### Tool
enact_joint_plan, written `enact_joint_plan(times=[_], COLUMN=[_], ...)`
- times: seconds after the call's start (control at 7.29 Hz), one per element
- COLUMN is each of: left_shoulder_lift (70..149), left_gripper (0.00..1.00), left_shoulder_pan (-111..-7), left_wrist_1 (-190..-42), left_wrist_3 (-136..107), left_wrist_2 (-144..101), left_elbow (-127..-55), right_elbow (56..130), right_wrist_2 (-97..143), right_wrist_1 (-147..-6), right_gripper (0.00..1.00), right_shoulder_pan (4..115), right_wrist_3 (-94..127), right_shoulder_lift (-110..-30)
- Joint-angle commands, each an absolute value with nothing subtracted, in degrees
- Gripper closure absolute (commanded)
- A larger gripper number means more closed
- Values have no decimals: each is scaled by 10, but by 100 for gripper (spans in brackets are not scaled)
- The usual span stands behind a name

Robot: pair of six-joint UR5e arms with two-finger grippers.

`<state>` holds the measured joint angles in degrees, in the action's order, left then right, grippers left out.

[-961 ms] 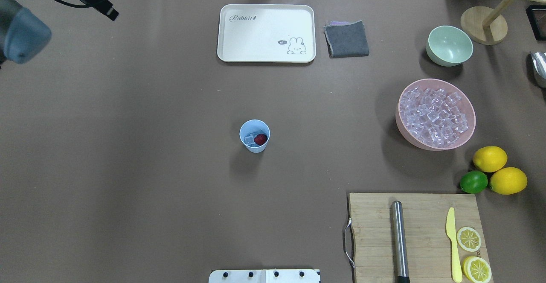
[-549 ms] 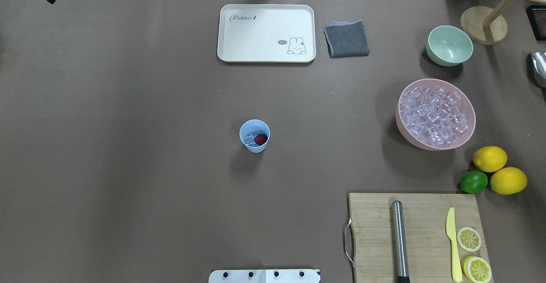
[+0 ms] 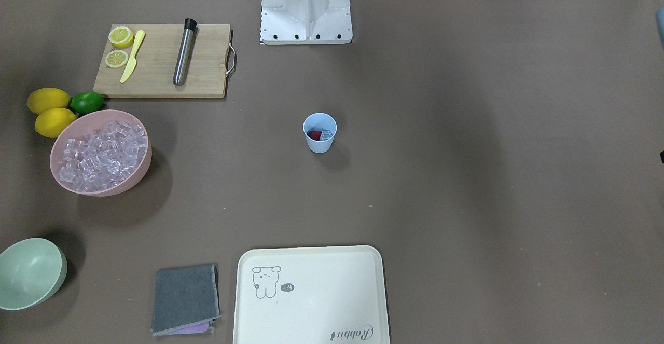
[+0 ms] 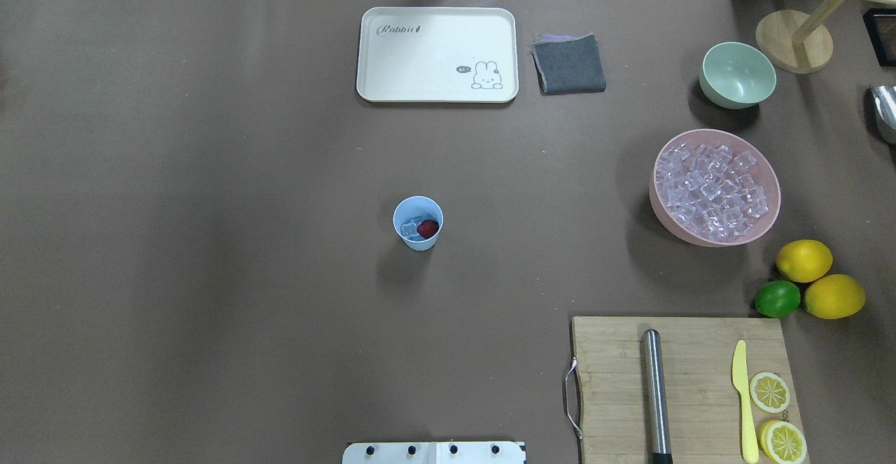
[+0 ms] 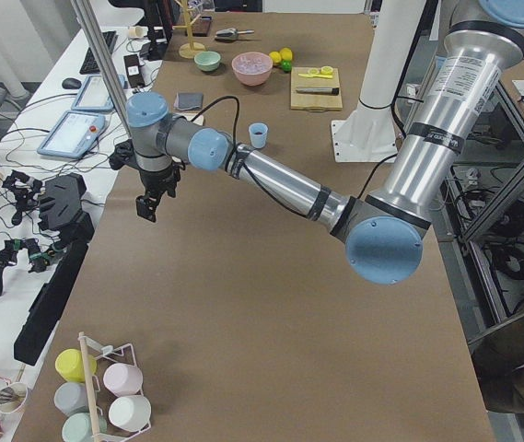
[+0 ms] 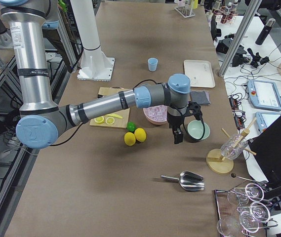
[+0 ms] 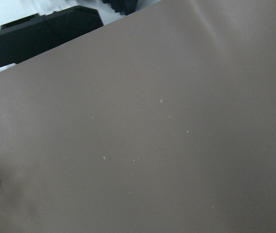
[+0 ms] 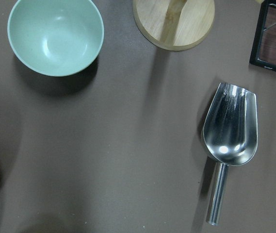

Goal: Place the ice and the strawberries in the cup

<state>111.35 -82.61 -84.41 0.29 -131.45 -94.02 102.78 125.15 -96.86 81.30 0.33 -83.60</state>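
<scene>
Overhead exterior: strawberry (image 4: 428, 227) & ice (image 4: 408, 225) seen in cup (image 4: 418, 244); judged done; arms best parked clear; left gripper (image 5: 149, 204), right gripper (image 6: 178, 136): both open.

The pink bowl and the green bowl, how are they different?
The pink bowl is bigger than the green bowl. The pink bowl is full of ice cubes, but the green bowl is empty. Both are round, open bowls sitting near each other on the brown table.

Cup (image 4: 418, 243) stands alone mid-table, open all round; pink bowl (image 4: 689, 235) well right.
</scene>
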Motion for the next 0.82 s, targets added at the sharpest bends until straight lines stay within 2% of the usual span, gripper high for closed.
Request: enact_joint_plan(times=[0.0, 0.69], left_shoulder_lift=[1095, 1056], left_gripper=[2, 2], left_shoulder_pan=[-836, -853], left_wrist_1=[-843, -826], left_wrist_3=[3, 4], left_wrist_2=[-1315, -1315], left_elbow=[-948, -964], right_elbow=[1033, 1034], right_wrist_2=[1248, 1256], right_wrist_1=[-969, -968], right_gripper=[0, 0], right_shoulder_pan=[809, 809], right_wrist_3=[-1, 4], right_shoulder_lift=[-834, -834])
